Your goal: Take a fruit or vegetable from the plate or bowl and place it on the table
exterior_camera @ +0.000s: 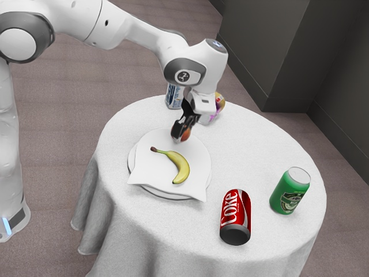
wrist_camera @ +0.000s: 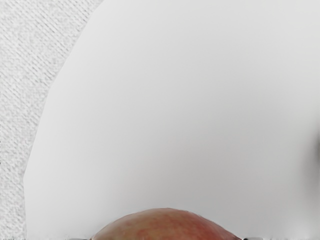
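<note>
My gripper (exterior_camera: 183,129) is at the plate's far edge in the exterior view, its black fingers shut on a round red-orange fruit (exterior_camera: 185,135). The fingers partly cover the fruit. In the wrist view the fruit (wrist_camera: 167,226) bulges up with a dark fingertip against each side, the gripper (wrist_camera: 166,238) holding it between them. A yellow banana (exterior_camera: 181,166) lies on the white cloth over the plate (exterior_camera: 147,187). Whether the fruit touches the plate or cloth, I cannot tell.
A red Coke can (exterior_camera: 236,216) and a green can (exterior_camera: 289,190) stand on the round white table (exterior_camera: 259,150). Behind the gripper are a blue-and-white can (exterior_camera: 173,96) and a colourful item (exterior_camera: 219,103).
</note>
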